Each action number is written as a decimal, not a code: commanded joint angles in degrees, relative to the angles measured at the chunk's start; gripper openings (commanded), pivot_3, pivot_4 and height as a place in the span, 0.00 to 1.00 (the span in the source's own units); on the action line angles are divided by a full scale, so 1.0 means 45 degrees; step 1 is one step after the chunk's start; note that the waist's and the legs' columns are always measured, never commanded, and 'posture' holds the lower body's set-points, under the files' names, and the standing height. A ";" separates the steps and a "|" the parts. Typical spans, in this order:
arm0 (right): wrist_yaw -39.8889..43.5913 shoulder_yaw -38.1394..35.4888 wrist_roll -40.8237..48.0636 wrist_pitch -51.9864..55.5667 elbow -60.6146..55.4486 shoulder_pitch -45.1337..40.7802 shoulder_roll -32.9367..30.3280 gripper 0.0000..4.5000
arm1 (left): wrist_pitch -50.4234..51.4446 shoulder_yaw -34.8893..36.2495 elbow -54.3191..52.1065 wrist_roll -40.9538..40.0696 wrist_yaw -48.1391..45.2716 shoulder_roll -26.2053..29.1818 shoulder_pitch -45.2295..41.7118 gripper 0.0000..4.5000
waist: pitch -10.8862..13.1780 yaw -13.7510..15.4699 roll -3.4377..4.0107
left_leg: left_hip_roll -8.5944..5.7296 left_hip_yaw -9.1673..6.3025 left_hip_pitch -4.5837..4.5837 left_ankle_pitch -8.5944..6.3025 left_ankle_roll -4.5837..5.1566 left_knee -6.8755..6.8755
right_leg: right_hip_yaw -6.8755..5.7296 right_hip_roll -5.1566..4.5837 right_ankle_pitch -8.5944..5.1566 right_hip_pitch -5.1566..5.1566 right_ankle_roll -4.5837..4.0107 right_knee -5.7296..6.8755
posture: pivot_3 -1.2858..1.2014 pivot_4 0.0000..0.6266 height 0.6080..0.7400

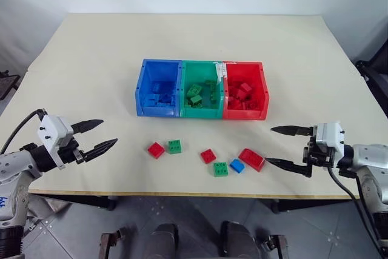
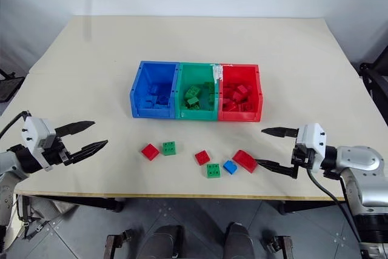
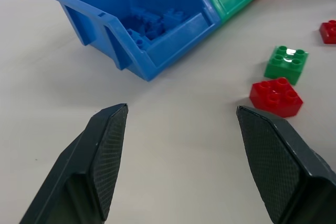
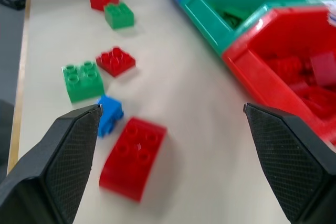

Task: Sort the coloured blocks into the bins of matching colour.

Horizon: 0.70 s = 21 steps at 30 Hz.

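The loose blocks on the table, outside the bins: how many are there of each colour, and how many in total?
Red blocks: 3, two square ones and a longer one
Green blocks: 2
Blue blocks: 1
Total: 6 loose blocks on the table

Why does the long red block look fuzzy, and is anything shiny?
Right wrist view: the long red block sits very close to the camera, so it looks soft and smeary. Left wrist view: a white glint of light shows on the studs of the green block. Head views: light is even, shadows faint.
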 commanded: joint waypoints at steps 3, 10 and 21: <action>-0.0947 -0.1020 0.0309 0.0318 -0.1467 0.1283 0.0161 1.00 | -0.0062 -0.0495 -0.0583 -0.0036 0.0090 -0.0183 -0.0274 0.78 | 0.0000 0.0143 0.0000 | 0.0000 -0.0001 0.0000 -0.0011 -0.0003 -0.0001 | -0.0001 0.0001 0.0000 0.0000 0.0000 -0.0005 | 0.52 0.24 1.00; -0.1236 -0.3057 0.0346 0.0565 -0.2129 0.3910 -0.0377 1.00 | -0.0084 -0.2702 -0.2647 -0.0022 -0.0593 -0.0555 -0.0900 0.78 | 0.0000 0.0334 -0.0001 | -0.0001 0.0028 -0.0007 -0.0031 0.0016 0.0018 | 0.0017 0.0001 0.0008 0.0007 0.0012 -0.0038 | 0.52 0.24 1.00; -0.2467 -0.2035 -0.0376 0.3309 -0.3617 0.4377 -0.1016 1.00 | 0.0961 -0.5206 -0.4081 -0.0626 -0.1884 -0.0918 -0.1526 0.78 | 0.0000 0.0101 0.0005 | 0.0044 0.0093 0.0039 -0.0037 0.0013 0.0008 | 0.0080 0.0043 0.0011 0.0006 0.0005 -0.0031 | 0.52 0.24 1.00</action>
